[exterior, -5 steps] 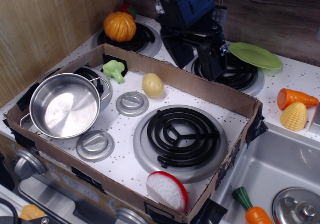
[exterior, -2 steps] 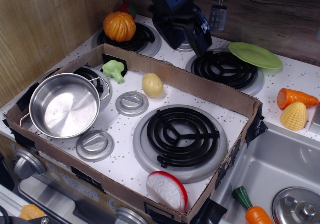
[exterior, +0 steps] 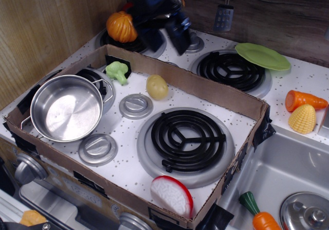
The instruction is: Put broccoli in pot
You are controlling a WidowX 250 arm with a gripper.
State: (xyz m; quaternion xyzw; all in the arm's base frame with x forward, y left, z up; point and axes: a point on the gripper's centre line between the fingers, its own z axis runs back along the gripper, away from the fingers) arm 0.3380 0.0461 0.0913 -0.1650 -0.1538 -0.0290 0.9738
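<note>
The broccoli (exterior: pixel 117 71) is small and light green and lies inside the cardboard box, at its back left, just behind the pot's right handle. The pot (exterior: pixel 67 111) is shiny steel, empty and upright at the box's left end. My gripper (exterior: pixel 163 36) is dark blue-black and motion-blurred. It hangs above the back of the stove, behind the box's rear wall, to the right of and beyond the broccoli. Its two fingers look spread, with nothing between them.
A yellow potato (exterior: pixel 157 87) lies right of the broccoli. Two grey knobbed discs (exterior: pixel 135 106) (exterior: pixel 97 148), a black burner (exterior: pixel 187 133) and a red-rimmed slice (exterior: pixel 172 195) fill the box (exterior: pixel 205 88). A pumpkin (exterior: pixel 122 27) and a green plate (exterior: pixel 262 56) sit behind it. The sink (exterior: pixel 277 173) is at right.
My gripper has swept left along the back of the stove, from above the right rear burner to near the pumpkin. The broccoli, pot and other objects have not moved.
</note>
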